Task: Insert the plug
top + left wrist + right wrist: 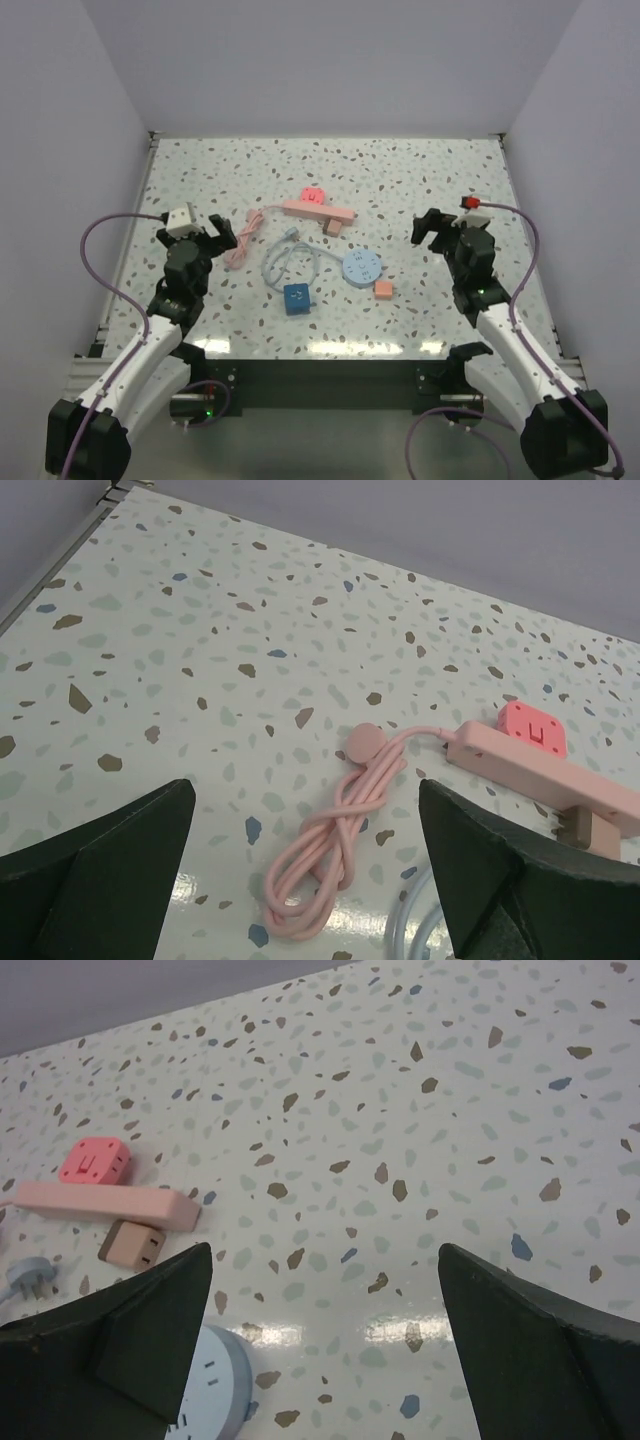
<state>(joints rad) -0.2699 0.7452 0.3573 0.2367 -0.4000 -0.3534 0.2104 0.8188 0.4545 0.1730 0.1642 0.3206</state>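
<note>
Plug [25, 1275] of grey-blue plastic, ending a pale blue cable [408, 930], loose mid-counter just beside long pink plastic power strip [318, 209]; not inserted. Left pincer [218, 232] and right pincer [430, 228] spread wide, empty, well apart from it. Grasping, aligning, pushing in all left. Glossy white speckled counter [450, 180]; plain pale walls [330, 60].
</note>
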